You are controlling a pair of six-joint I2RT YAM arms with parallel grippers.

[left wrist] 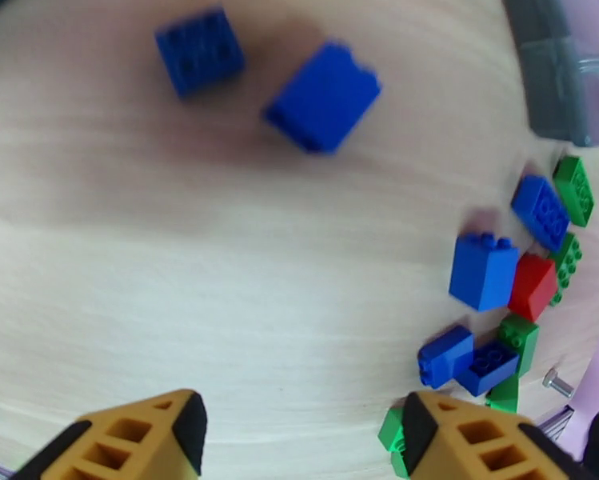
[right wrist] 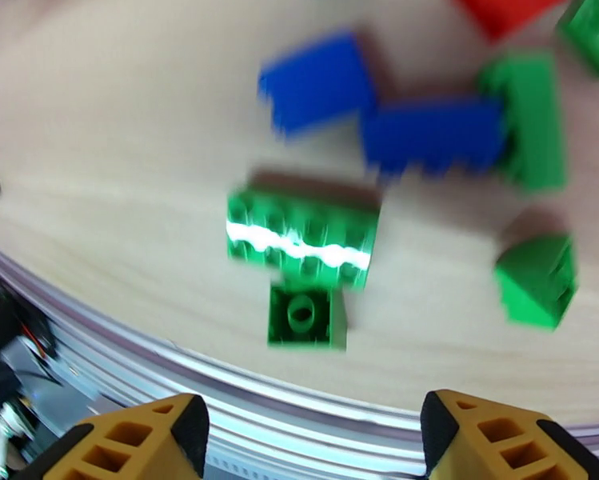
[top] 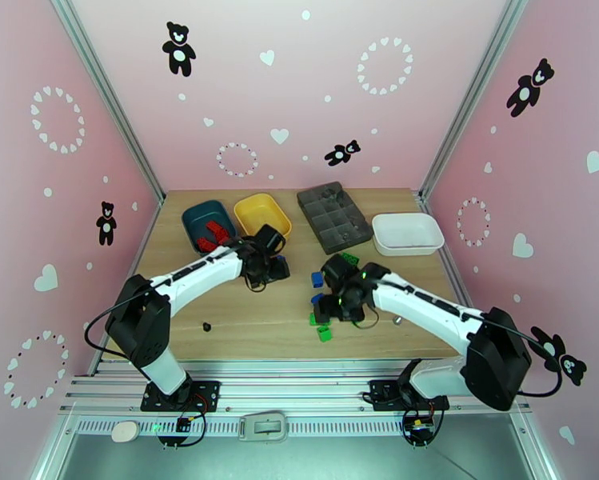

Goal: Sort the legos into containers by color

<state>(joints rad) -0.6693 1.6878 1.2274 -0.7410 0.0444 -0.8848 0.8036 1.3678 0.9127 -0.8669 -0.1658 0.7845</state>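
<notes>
Right tool (right wrist: 311,422), released & empty, is held w/ the long green lego (right wrist: 303,230) straight ahead, its long axis laid along the closing line.

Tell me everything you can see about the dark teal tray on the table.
The dark teal tray is a shallow rounded rectangle, plastic by its look, with a raised rim. It lies flat and angled at the far left of the table, close beside the yellow tray; I cannot tell if they touch. Red bricks sit in its near end.
</notes>
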